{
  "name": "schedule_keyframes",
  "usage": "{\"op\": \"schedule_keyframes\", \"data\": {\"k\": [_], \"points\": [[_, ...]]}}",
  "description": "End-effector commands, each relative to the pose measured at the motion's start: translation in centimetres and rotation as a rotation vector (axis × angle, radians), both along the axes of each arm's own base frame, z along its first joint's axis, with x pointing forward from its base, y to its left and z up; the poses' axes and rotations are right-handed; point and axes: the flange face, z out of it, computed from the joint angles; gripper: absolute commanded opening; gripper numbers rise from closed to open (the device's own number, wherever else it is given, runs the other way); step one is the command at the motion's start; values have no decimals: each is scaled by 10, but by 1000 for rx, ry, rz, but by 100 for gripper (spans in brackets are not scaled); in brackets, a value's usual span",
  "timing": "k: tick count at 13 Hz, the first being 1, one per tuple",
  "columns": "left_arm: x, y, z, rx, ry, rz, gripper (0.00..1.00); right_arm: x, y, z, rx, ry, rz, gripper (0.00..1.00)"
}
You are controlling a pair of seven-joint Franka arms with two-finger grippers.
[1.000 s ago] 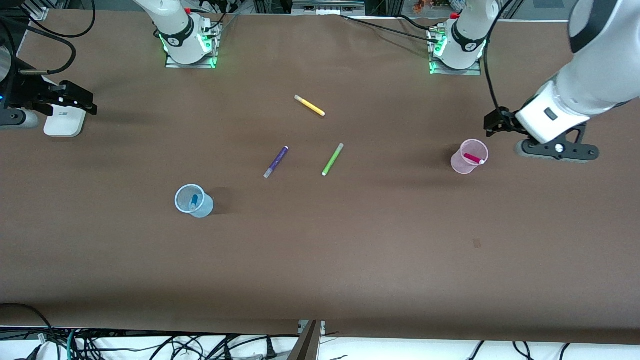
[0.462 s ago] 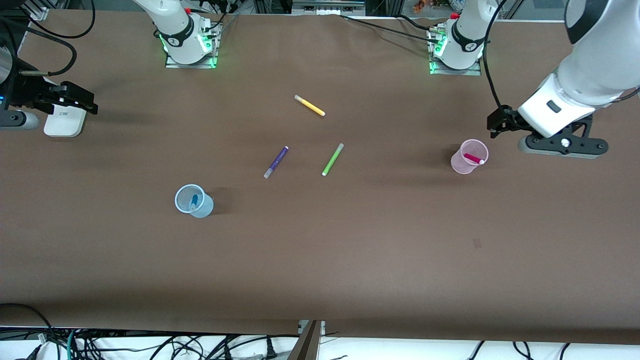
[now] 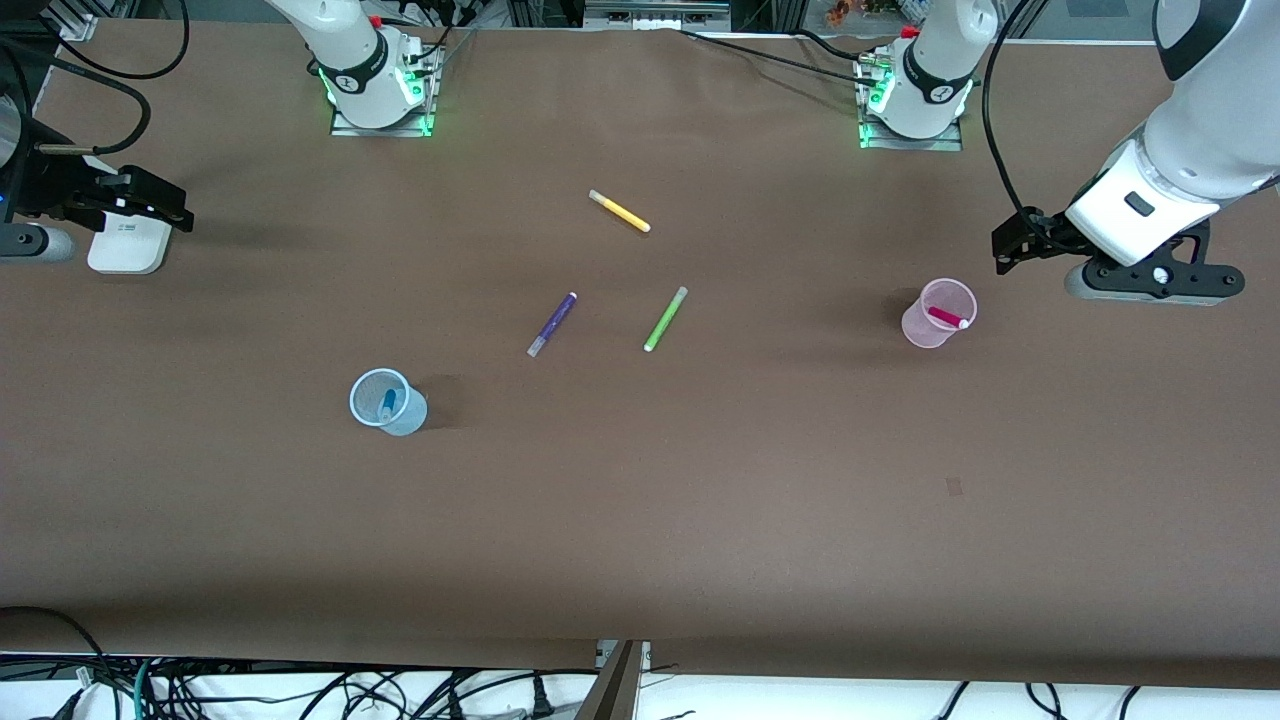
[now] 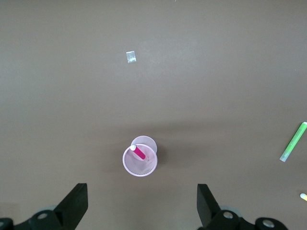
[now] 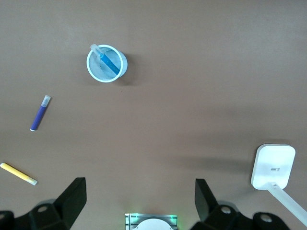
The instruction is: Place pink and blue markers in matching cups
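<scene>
The left gripper [image 3: 1008, 250] hangs in the air over the counter [image 3: 700, 500] at the left arm's end, its jaws released and spread wide with nothing between them. In the left wrist view the two black fingers [image 4: 74, 203] stand well apart at either side of the pink cup [image 4: 140, 160], which sits on the counter far below them. The pink cup [image 3: 938, 313] stands upright, and the pink marker [image 3: 946, 318] rests inside it, leaning against the rim with its pale cap up.

The right gripper [image 3: 165, 205] waits above the counter at the right arm's end, its jaws likewise released and empty. A white flat device [image 3: 128, 240] lies on the counter just beneath it.

The blue cup [image 3: 385, 402] stands upright toward the right arm's end, nearer to the front camera than the pink cup, and the blue marker [image 3: 388, 402] leans inside it.

Between the two cups three loose markers lie flat on the counter: a purple marker [image 3: 552, 324] and a lime-green marker [image 3: 665, 319] near each other, and a yellow marker [image 3: 619, 211] farther from the front camera than both.
</scene>
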Motion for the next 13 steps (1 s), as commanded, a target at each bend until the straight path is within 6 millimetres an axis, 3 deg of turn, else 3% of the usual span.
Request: {"op": "schedule_keyframes", "data": {"k": [1,5,8,13], "points": [[1,2,-2,-12,-3,17,100,2,3,6,-16,2,-9,100],[4,2,12,-16,-29,25,100,2,-1,5,-14,5,-12,100],[19,2,22,-15,-10,25,100,2,-1,6,-15,2,-14,100],[22,1,19,-15,-4,27,100,2,-1,6,-16,4,-14,100]]}}
